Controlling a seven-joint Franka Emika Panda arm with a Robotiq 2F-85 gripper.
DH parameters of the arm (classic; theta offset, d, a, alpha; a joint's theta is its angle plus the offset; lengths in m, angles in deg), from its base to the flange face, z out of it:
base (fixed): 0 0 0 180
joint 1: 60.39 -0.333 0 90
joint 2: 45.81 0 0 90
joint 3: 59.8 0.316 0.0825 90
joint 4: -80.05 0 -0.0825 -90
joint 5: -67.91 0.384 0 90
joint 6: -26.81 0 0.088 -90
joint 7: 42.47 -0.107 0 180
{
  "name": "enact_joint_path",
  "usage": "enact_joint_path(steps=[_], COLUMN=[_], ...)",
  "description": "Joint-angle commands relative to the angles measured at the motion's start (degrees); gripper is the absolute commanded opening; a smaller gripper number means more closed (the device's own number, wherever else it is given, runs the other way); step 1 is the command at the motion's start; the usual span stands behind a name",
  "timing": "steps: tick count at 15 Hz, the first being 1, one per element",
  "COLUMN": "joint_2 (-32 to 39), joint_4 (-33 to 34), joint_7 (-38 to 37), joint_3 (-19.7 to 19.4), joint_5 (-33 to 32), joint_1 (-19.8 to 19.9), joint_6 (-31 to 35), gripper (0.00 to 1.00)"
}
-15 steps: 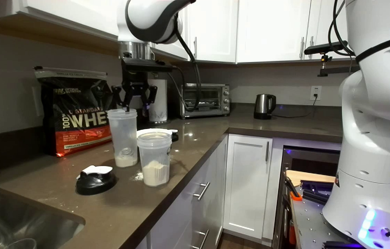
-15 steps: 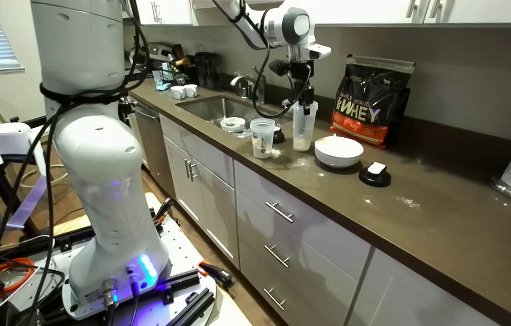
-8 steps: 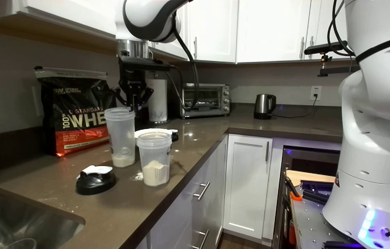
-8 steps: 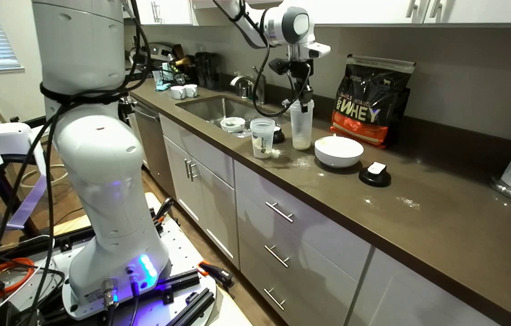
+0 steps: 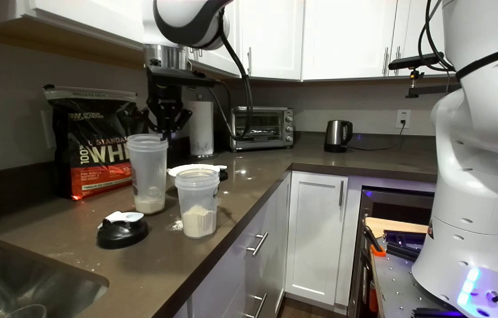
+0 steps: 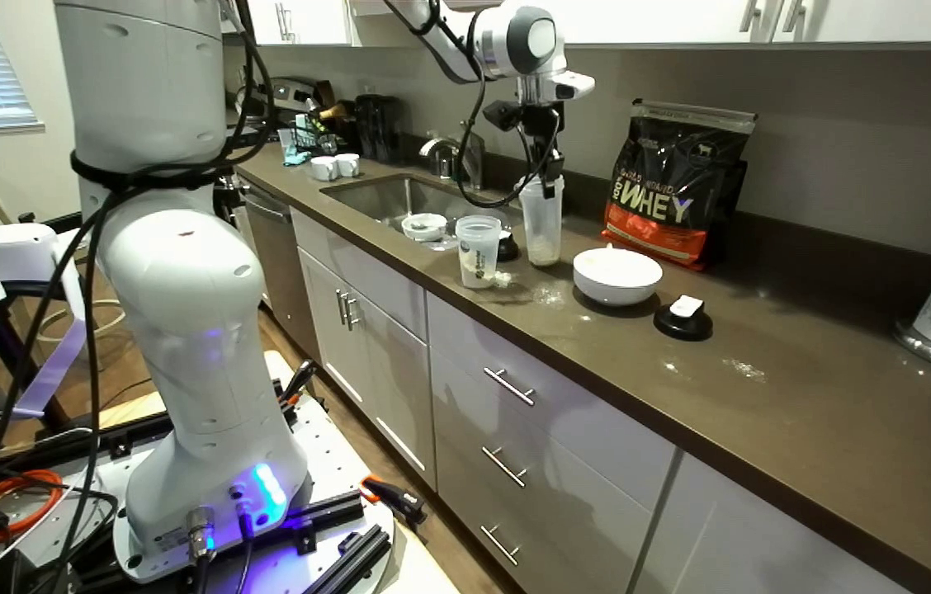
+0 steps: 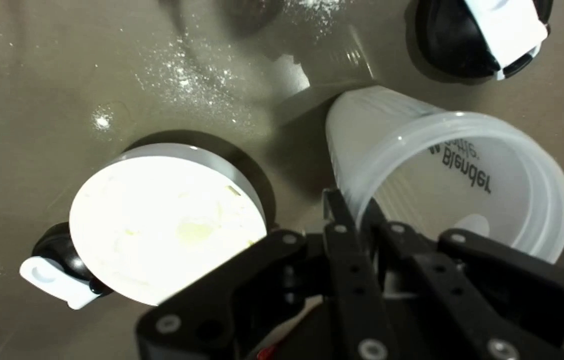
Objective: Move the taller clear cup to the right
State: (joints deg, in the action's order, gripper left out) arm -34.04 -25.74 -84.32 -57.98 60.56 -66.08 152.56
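Gripper above counter, fingertips at right side of rim of taller clear cup; pale powder in bottom. Shorter clear tub nearer, to right, heaped powder inside. Black lid near left. Whey bag left, partly behind cup. White bowl beyond tub, partly hidden. Toaster oven far, kettle right of it.

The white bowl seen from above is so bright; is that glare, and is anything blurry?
Wrist view: the white bowl looks overexposed inside, with a dark shadow beside it; the gripper looks slightly soft. Both exterior views: the counter shows small bright reflections.
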Motion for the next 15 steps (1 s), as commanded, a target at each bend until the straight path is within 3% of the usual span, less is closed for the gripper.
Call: enact_joint_path(steps=[1, 7, 15], joint_2=[-4.75, -12.91, -18.12], joint_4=[-1.82, -5.16, -8.47], joint_7=[1.02, 1.84, -0.05], joint_3=[0.18, 0.46, -1.12], joint_5=[0.49, -1.56, -4.44], joint_1=[-1.01, -0.48, 4.49], joint_6=[-1.47, -6.31, -9.35], gripper=[0.04, 0.04, 0.04])
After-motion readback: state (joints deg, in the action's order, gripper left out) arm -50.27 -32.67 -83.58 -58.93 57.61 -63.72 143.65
